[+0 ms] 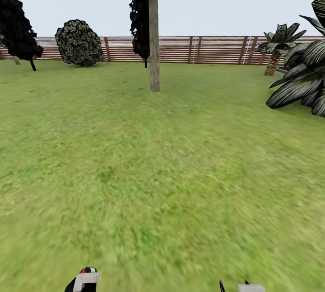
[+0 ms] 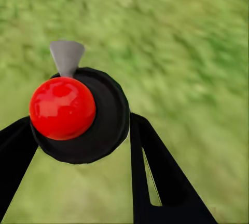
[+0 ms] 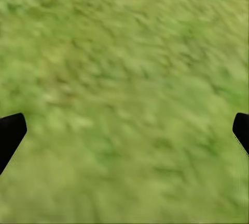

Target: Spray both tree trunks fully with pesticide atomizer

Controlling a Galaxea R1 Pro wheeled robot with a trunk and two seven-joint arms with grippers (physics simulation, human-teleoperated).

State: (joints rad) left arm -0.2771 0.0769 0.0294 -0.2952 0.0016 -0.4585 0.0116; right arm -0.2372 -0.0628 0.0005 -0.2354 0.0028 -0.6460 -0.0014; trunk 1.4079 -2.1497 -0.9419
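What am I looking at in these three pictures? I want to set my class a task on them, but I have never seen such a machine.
These are simulator renders from a wheeled robot with two arms, taken at one moment in a garden. The large picture comes from a camera on its head, looking forward and down over a green lawn towards a tree with a bare pale trunk, a wooden fence and a round shrub.

The other two come from cameras near each wrist, looking along the jaws. The left gripper has its black jaws closed on the pesticide atomizer, a dark bottle with a red top and pale trigger. The right gripper holds nothing; its jaws stand wide apart over grass.
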